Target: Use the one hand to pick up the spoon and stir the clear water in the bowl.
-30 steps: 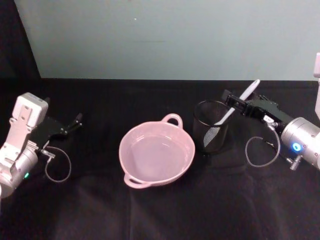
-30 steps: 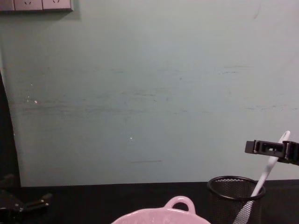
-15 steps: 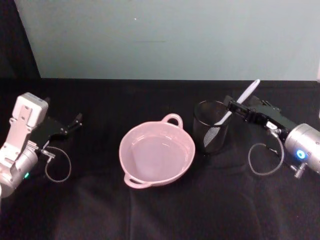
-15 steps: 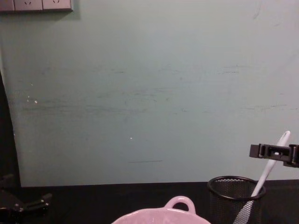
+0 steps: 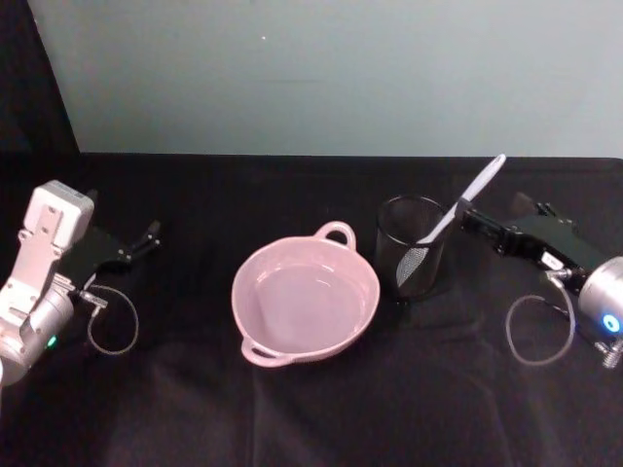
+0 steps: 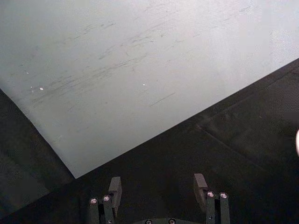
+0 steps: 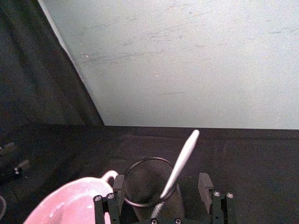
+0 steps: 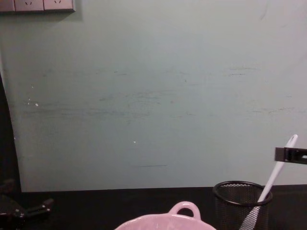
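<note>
The white spoon point(image 5: 465, 208) stands tilted in the black wire-mesh cup point(image 5: 412, 248), handle end up and blade down inside the mesh. Left of the cup sits the pale pink bowl point(image 5: 371, 292) with clear water in it. My right gripper point(image 5: 487, 208) hovers to the right of the cup at handle height, open and holding nothing. In the right wrist view its fingers point(image 7: 203, 183) stand wide apart, with the spoon point(image 7: 180, 163) and cup point(image 7: 148, 184) ahead of them. My left gripper point(image 5: 148, 236) rests open at the far left of the table.
Black cloth covers the table point(image 5: 311, 409) and a pale green wall point(image 5: 321, 68) closes the back. Cable loops lie beside each wrist point(image 5: 537, 331). The chest view has the cup point(image 8: 235, 206), the spoon handle point(image 8: 276, 172) and one right fingertip point(image 8: 290, 154).
My right gripper has drawn back to the right, away from the spoon handle it was reaching around. The spoon, cup, bowl and left arm have not moved.
</note>
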`<state>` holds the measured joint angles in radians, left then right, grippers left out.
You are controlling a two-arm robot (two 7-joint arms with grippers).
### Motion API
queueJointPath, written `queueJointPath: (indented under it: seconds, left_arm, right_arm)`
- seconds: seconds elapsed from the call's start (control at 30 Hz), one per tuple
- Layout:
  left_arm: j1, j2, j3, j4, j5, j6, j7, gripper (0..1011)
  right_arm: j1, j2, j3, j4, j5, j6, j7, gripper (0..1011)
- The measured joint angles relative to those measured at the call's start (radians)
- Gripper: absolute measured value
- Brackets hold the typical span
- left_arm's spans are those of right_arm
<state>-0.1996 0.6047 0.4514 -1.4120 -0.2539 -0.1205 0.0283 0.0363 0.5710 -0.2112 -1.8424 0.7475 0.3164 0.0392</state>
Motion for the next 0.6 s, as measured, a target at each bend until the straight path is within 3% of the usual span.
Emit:
queueJointPath:
  seconds: [0.4,0.6]
  left_arm:
    - [0.0,0.0,0.0,0.0,0.0,0.0,0.0,1011]
    - [0.0,0.0,0.0,0.0,0.0,0.0,0.0,1011]
  right_arm:
    - [-0.111,0.038,0.083,-0.081,-0.081,0.019,-0.077,1004]
    - [-0.135,0.048,0.085,-0.055,-0.147,-0.019,-0.077,1004]
